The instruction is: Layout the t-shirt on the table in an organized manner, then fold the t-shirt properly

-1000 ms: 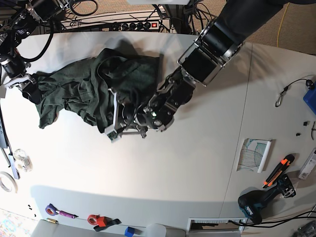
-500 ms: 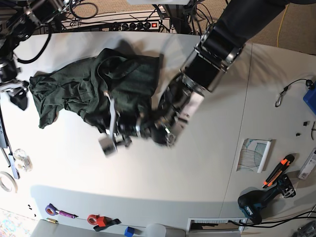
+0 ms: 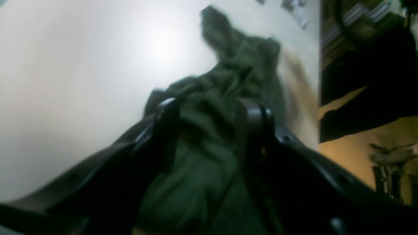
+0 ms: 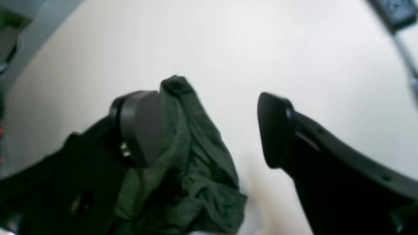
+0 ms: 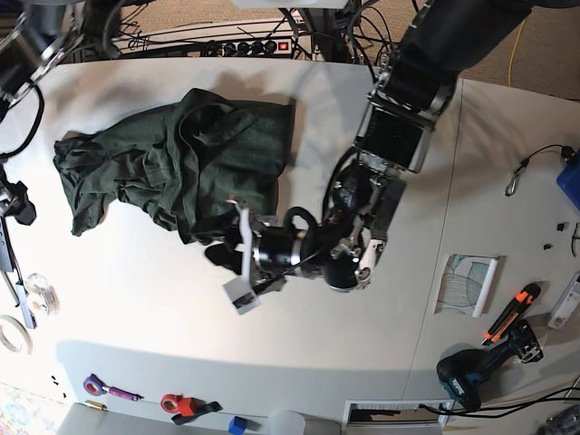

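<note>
Black right gripper (image 5: 16,201) noted at left edge of white counter (image 5: 136,308): jaws spread wide, nothing held. Crumpled dark-green cotton t-shirt (image 5: 172,159) is bunched on upper-left counter, not laid flat, w/ sleeves and body overlapped. Its lower-right hem is clamped by black left gripper (image 3: 210,120), approx. mid-counter.

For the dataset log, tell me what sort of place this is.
Probably a robotics workshop: power strip and cables behind the white table, a cordless drill and utility knife on it.
</note>
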`<state>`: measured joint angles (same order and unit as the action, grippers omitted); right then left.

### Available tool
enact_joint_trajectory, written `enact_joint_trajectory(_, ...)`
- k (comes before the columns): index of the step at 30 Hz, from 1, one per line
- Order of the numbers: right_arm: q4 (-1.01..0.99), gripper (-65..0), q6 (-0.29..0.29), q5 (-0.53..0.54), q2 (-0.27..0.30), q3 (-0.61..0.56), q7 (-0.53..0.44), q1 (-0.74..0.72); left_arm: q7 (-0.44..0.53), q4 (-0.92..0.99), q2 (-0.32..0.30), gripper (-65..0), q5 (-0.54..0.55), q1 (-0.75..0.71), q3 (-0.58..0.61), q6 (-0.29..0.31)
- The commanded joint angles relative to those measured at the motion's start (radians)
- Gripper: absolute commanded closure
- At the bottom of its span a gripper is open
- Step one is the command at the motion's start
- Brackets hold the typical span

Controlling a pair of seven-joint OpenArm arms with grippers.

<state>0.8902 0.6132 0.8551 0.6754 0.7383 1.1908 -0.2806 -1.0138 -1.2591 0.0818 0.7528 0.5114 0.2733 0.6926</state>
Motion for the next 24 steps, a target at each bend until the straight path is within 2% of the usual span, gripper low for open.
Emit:
enact_joint_trajectory(1,-0.051,-44.4,0.026,0.028,0.046,-0.027,-0.001,-0.042,0.027,-0.018,0.012,-28.8,0.029,0.031,-0.001,0.006)
enact_joint_trajectory(4,-0.246,-44.4,0.075,0.096,0.074,-0.135,0.029,-0.103,0.034,-0.018,0.003,-28.8,0.029,0.031,-0.001,0.006)
enact_joint_trajectory(6,-0.319,-44.4,0.085,0.154,0.070,-0.201,0.065,-0.119,0.038,-0.018,0.001,-28.8,0.029,0.031,-0.001,0.006)
enact_joint_trajectory(12,-0.349,-44.4,0.085,0.279,0.050,-0.362,0.200,-0.113,0.038,-0.018,0.001,-28.8,0.026,0.031,-0.001,0.006)
enact_joint_trajectory(16,-0.349,-44.1,0.085,0.381,0.050,-0.413,0.205,-0.113,0.037,-0.018,-0.005,-28.8,0.026,0.032,-0.002,0.006)
enact_joint_trajectory(17,-0.349,-41.8,0.085,0.401,0.051,-0.412,0.205,-0.113,0.036,-0.018,-0.009,-28.8,0.026,0.032,-0.002,0.006)
enact_joint_trajectory(18,-0.349,-35.1,0.085,0.425,0.053,-0.410,0.205,-0.113,0.036,-0.018,-0.014,-28.8,0.026,0.032,-0.002,0.006)
enact_joint_trajectory(21,-0.349,-2.6,0.085,0.552,0.064,-0.409,0.205,-0.113,0.036,-0.018,-0.048,-28.8,0.038,0.032,-0.002,0.006)
enact_joint_trajectory(22,-0.348,0.0,0.085,0.619,0.069,-0.409,0.205,-0.113,0.034,-0.018,-0.063,-28.8,0.050,0.031,-0.002,0.006)
enact_joint_trajectory(24,-0.344,0.0,0.085,0.628,0.072,-0.409,0.205,-0.115,0.034,-0.018,-0.096,-28.8,0.079,0.031,-0.002,0.006)
